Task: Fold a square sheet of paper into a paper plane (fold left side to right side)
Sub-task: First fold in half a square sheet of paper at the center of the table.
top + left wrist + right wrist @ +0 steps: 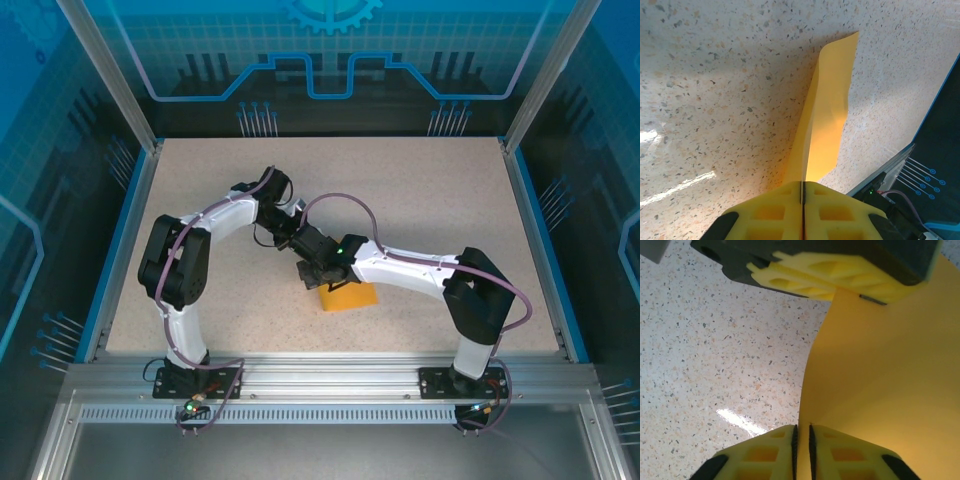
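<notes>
Overhead, paper (352, 297) partly behind left hand (802, 186) and right hand (801, 428)

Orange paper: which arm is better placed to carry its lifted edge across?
Left, probably: its jaws are shut tight on the raised orange paper; the right jaws show a gap.

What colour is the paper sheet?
The thin paper sheet is orange-yellow, clearest in the right wrist view.

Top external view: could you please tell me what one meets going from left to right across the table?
The left arm's black elbow → orange paper → right arm's black elbow.
</notes>
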Action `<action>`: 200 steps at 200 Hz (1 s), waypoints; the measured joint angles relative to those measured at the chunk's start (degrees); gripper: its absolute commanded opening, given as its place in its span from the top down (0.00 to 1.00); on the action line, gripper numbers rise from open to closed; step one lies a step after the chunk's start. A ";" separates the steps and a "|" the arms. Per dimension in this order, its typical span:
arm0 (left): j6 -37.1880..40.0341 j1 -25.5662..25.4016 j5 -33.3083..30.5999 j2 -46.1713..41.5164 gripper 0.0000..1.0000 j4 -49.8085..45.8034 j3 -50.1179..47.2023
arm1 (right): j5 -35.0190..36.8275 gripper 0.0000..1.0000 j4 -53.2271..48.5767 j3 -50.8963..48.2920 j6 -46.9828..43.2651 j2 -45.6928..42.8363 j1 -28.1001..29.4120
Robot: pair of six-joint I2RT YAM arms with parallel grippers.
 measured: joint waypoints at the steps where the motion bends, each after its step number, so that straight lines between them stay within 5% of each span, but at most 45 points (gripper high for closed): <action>1: 0.00 0.00 0.00 0.00 0.89 0.00 0.02 | -0.02 0.89 0.02 0.00 0.04 0.00 0.00; 18: 0.13 0.00 0.00 0.04 0.82 -0.13 0.09 | -0.22 0.96 -0.09 0.00 -0.15 0.00 0.00; 69: 1.64 0.37 -0.87 -0.20 0.35 -1.86 1.73 | -2.51 1.00 0.50 -0.39 -0.11 -0.37 -0.13; 106: 2.54 4.11 -0.83 -5.51 0.20 -2.56 1.81 | -10.03 1.00 5.25 -4.22 0.37 -3.43 -2.19; 159: 2.54 13.66 -0.85 -19.10 0.19 1.51 -3.85 | -20.37 1.00 14.51 -9.07 2.27 -4.55 -8.92; 200: 1.42 13.77 0.74 -20.48 0.26 4.85 -12.63 | -28.68 1.00 23.65 -12.48 5.01 -4.74 -15.23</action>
